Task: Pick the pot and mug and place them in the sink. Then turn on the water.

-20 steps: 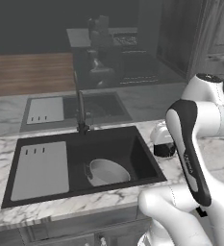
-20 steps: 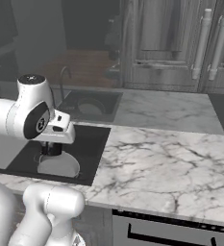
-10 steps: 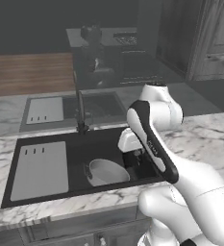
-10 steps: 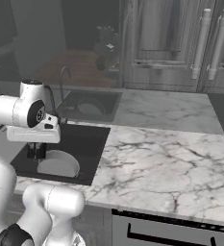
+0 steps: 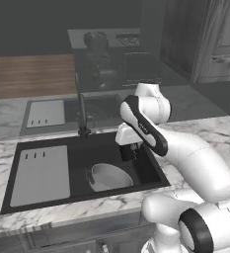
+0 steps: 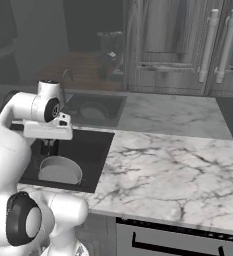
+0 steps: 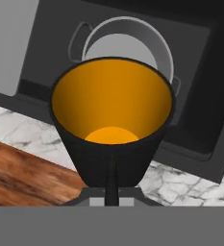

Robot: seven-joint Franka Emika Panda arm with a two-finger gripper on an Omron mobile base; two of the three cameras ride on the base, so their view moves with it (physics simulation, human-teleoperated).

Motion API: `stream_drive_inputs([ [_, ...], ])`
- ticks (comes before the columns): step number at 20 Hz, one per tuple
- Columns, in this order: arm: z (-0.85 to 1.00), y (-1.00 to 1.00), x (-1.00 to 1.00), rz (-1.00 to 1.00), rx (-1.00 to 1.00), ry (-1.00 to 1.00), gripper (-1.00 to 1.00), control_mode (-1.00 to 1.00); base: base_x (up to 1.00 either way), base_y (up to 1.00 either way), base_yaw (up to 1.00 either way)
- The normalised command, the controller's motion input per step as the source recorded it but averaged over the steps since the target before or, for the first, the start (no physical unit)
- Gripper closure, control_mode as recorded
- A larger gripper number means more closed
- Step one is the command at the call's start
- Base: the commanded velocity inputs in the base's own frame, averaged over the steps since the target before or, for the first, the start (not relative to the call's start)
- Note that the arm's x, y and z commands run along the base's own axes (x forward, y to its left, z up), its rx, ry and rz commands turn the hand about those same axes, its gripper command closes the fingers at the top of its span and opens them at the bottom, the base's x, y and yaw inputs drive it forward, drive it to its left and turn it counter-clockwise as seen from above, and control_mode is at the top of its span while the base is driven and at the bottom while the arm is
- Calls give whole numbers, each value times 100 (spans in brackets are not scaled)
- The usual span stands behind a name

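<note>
The mug [image 7: 112, 126] sat clamped in the fingers [image 7: 112, 185], closed narrow on its handle, orange inside facing the hand camera. It hung over the black sink [image 5: 136, 148], just beside and above the pot [image 5: 108, 177], which lay in the basin near the marble surface [image 6: 168, 165].

Dim, flat rendered light, darkest and hazy behind the gripper [image 5: 128, 154]; no glare, edges sharp, shadows soft.

pot [image 5: 108, 176] filling sink [image 5: 42, 148] right half, left clear
</note>
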Motion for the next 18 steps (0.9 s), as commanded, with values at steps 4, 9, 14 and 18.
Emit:
stream_drive_inputs([
  [4,-20,-20,50,0,0,0,100,-100,0,0,0],
  [9,-35,-2,19,0,0,-7,100,-100,0,0,0],
  [14,-42,0,4,0,0,-24,100,-100,0,0,0],
  [18,-35,0,14,0,0,-28,100,-100,0,0,0],
])
